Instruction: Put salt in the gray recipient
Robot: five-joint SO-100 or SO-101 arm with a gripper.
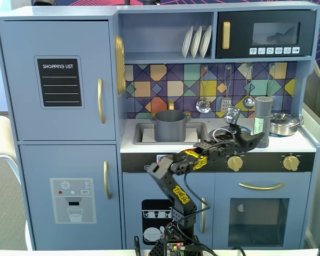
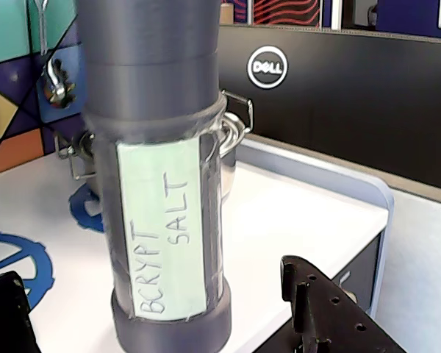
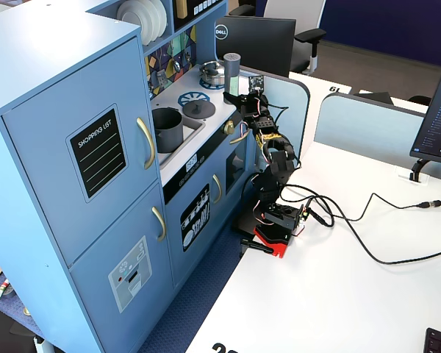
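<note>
The salt is a tall dark gray shaker with a pale green label. It stands upright on the white counter at the right, in front of the steel pan. In the wrist view the salt fills the middle, labelled "SALT". My gripper is open, with one black finger to the salt's left and the other to its right, and neither touches it. In both fixed views the gripper reaches the shaker's base. The gray recipient sits in the sink, well left of the salt.
A shiny steel pan with lid stands right behind the salt. A flat gray disc lid lies on the hob. Utensils hang on the tiled back wall. The counter's raised right edge is close by.
</note>
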